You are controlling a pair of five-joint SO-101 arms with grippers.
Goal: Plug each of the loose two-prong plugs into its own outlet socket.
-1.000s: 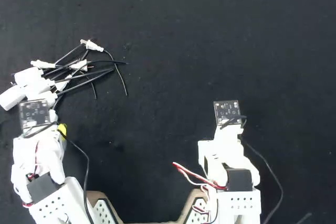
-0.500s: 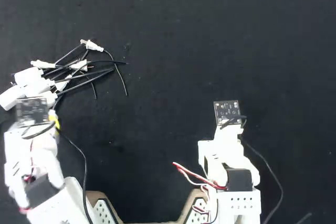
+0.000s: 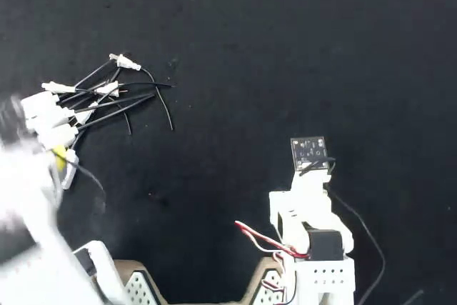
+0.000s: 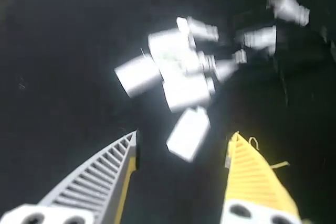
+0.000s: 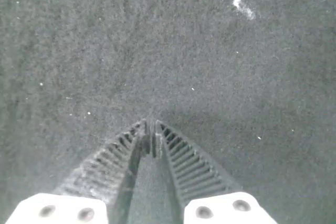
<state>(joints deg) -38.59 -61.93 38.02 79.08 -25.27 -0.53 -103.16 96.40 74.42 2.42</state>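
A black table spreads across the whole scene. The right arm sits at the near edge, a little right of centre, well apart from the task's pieces. The left arm stands at the near left corner, just beside the tangle it faces. That tangle, a bundle of plugs and sockets, lies on the left side of the table. Its chunky white socket bodies are bunched against the left edge. Thin black leads fan out from them toward the middle of the cloth, and several end in a small white plug. None of the plugs can be seen seated in a socket, though the pieces at the left edge overlap too closely to be sure. In the left wrist view the left gripper has its jaws spread wide, one grey finger and one yellow finger, and it holds nothing. A single white block lies on the cloth between the two tips, and it appears to touch neither. The clustered socket bodies sit just beyond it. The right gripper has its two ribbed fingers pressed together with nothing between them, over bare cloth. A tiny white speck lies well ahead of it.
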